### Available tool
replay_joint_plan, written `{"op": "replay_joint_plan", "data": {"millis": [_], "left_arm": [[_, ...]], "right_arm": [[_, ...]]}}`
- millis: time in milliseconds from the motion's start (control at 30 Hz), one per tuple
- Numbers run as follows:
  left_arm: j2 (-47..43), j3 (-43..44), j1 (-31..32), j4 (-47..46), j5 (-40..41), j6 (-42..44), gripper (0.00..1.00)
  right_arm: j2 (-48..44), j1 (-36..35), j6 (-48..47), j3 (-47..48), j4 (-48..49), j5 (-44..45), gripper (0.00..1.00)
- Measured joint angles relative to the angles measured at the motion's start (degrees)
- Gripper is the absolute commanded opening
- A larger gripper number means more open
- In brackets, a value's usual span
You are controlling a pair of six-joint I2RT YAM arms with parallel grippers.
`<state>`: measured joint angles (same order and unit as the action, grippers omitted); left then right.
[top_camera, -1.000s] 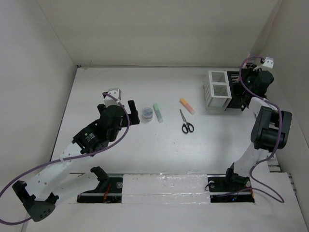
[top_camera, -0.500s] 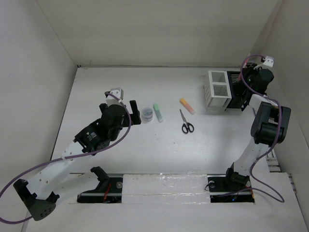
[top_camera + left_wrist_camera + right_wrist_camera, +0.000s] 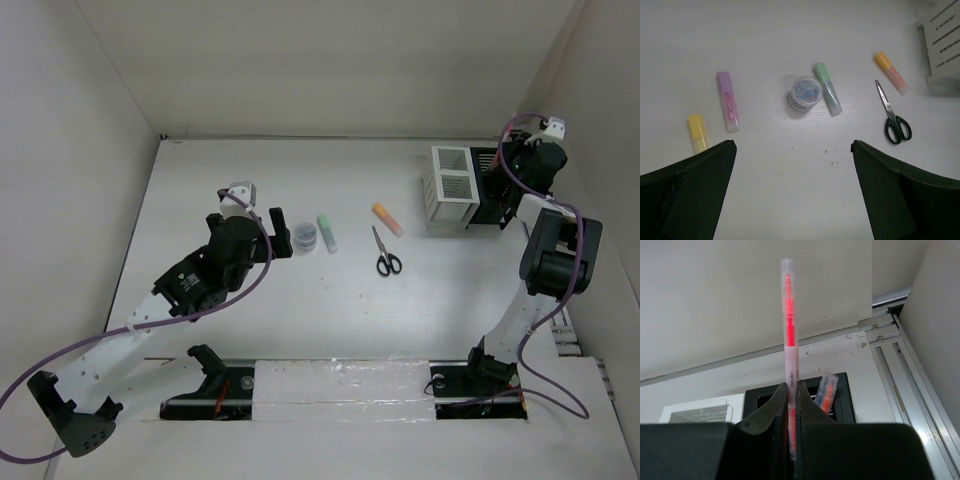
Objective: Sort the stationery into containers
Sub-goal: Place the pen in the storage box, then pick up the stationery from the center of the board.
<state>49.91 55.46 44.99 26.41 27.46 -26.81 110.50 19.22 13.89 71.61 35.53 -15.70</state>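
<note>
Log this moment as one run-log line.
left gripper open, near round clip tub | right gripper shut on red pen at black organizer | loose: scissors, yellow highlighter, purple highlighter, green highlighter, orange highlighter

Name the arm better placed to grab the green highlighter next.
Left. Its open tool faces the green highlighter close by, while the right tool is far off at the black organizer, shut on a red pen.

- Left arm (image 3: 150,310): I have the elbow folded back to the near left and the forearm reaching diagonally forward, wrist tipped down.
- Left gripper (image 3: 795,195): fingers spread wide.
- Right arm (image 3: 553,262): reared up along the far right.
- Right gripper (image 3: 791,390): fingers pinched on an upright orange-red pen (image 3: 788,330).
</note>
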Motion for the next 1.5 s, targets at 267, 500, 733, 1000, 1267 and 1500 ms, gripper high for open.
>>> {"op": "replay_joint_plan", "data": {"millis": [267, 500, 733, 1000, 1267, 1500], "left_arm": [[-1.7, 0.0, 0.0, 0.0, 0.4, 0.0, 1.00], [-2.1, 0.0, 0.0, 0.0, 0.9, 0.0, 1.00], [-2.1, 0.0, 0.0, 0.0, 1.5, 0.0, 1.00], [-2.1, 0.0, 0.0, 0.0, 2.0, 0.0, 1.00], [0.2, 0.0, -0.7, 0.4, 3.8, -1.3, 1.00], [9.1, 3.0, -6.2, 3.3, 4.1, -4.2, 1.00]], "right_arm": [[0.0, 0.0, 0.4, -0.5, -0.5, -0.3, 0.15], [-0.3, 0.0, 1.1, -1.6, -1.1, -0.3, 0.41], [-1.4, 0.0, 1.6, -4.2, -1.6, -0.4, 0.56], [-8.5, -0.5, 3.2, -5.7, -1.7, -3.1, 0.72], [-19.4, -6.0, 2.8, -2.8, -6.6, -3.0, 1.00], [-25.4, -20.6, -2.5, 2.3, -25.7, 7.3, 1.00]]}}
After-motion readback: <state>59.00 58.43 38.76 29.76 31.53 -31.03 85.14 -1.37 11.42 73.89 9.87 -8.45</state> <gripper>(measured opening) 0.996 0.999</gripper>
